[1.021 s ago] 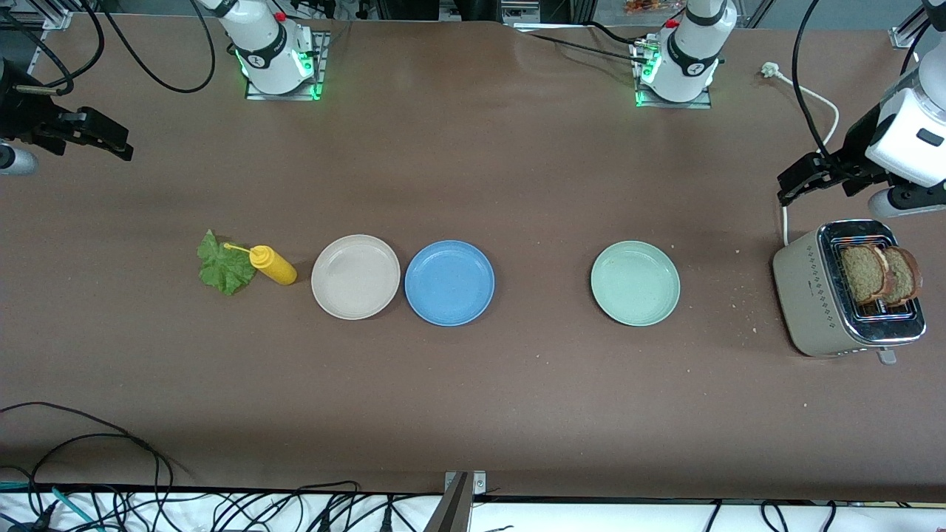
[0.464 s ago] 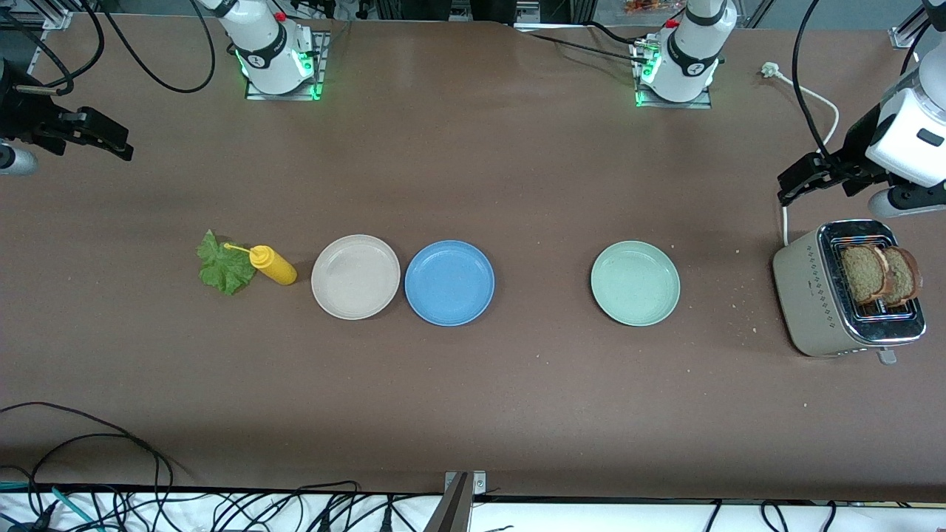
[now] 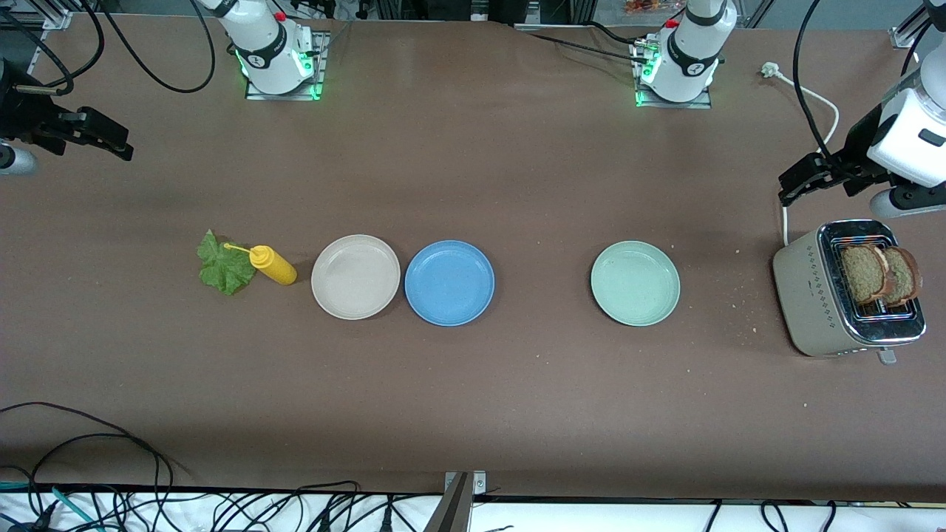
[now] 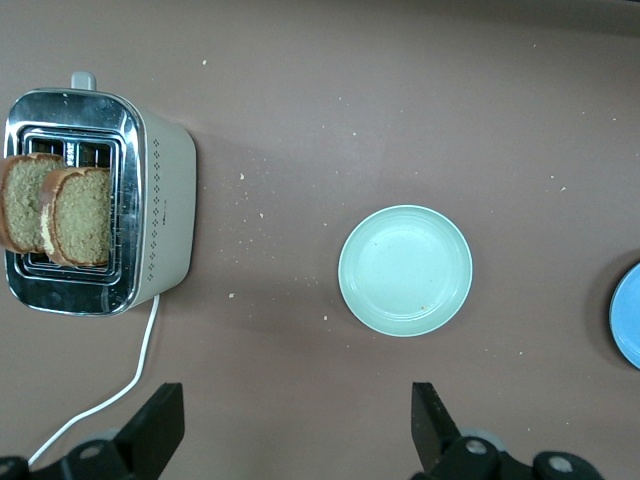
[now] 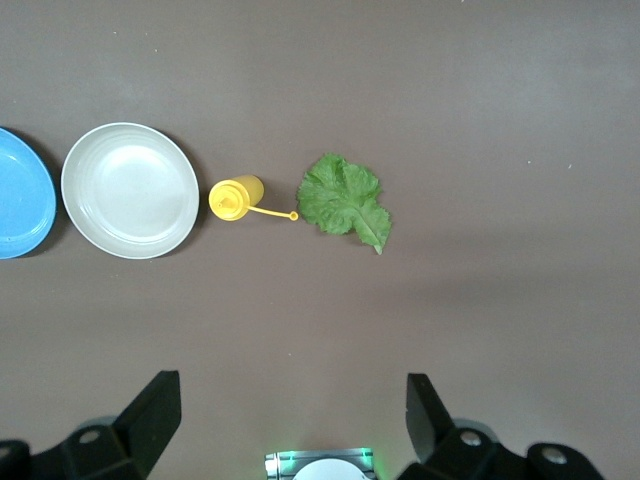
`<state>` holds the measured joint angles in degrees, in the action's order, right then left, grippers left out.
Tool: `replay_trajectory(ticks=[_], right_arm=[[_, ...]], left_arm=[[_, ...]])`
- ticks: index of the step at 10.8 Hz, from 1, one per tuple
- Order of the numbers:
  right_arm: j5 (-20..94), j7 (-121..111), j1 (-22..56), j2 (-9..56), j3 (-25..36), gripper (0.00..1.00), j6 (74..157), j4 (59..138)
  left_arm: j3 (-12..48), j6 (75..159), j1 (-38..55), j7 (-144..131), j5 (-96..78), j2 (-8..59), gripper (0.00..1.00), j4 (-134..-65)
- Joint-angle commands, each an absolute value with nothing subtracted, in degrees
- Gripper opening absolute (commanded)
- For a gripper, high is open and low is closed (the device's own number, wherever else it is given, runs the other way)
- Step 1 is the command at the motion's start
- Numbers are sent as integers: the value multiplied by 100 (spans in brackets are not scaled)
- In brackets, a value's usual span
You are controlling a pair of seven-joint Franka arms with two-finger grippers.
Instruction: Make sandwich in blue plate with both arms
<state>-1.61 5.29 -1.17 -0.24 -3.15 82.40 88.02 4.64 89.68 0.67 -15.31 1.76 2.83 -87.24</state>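
The blue plate (image 3: 449, 283) lies near the middle of the table with nothing on it; its edge also shows in the wrist views (image 4: 630, 315) (image 5: 22, 195). Two brown bread slices (image 3: 879, 275) (image 4: 60, 215) stand upright in the toaster (image 3: 820, 295) at the left arm's end. A green lettuce leaf (image 3: 224, 266) (image 5: 345, 198) lies flat at the right arm's end. My left gripper (image 3: 802, 179) (image 4: 297, 430) hangs open over bare table beside the toaster. High over its own end of the table, my right gripper (image 3: 103, 140) (image 5: 292, 420) is open and holds nothing.
A yellow squeeze bottle (image 3: 272, 264) (image 5: 235, 197) lies between the lettuce and a beige plate (image 3: 355, 277) (image 5: 130, 190), which lies close beside the blue plate. A mint-green plate (image 3: 635, 283) (image 4: 405, 270) sits between the blue plate and the toaster. The toaster's white cord (image 4: 120, 385) trails toward the bases.
The left arm's wrist has shifted very slightly. Nothing on the table has moved, and both grippers stay open.
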Motion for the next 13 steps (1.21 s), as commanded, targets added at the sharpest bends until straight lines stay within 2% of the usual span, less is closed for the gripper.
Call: replay_trajectory(ticks=[1,10,13], right_arm=[[-105,536,-114,-18,-308,100,8104,8666],[-105,536,-114,-18,-308,100,8104,8666],[-105,527,-123,-18,-308,100,8104,8675]], left_arm=[[475,8824,26,-1521,88,360,100,-8543],[483,8824,-114,-1450,88,404,100,-8552],[466,8877,-114,-1450,515,982,100,-8534]])
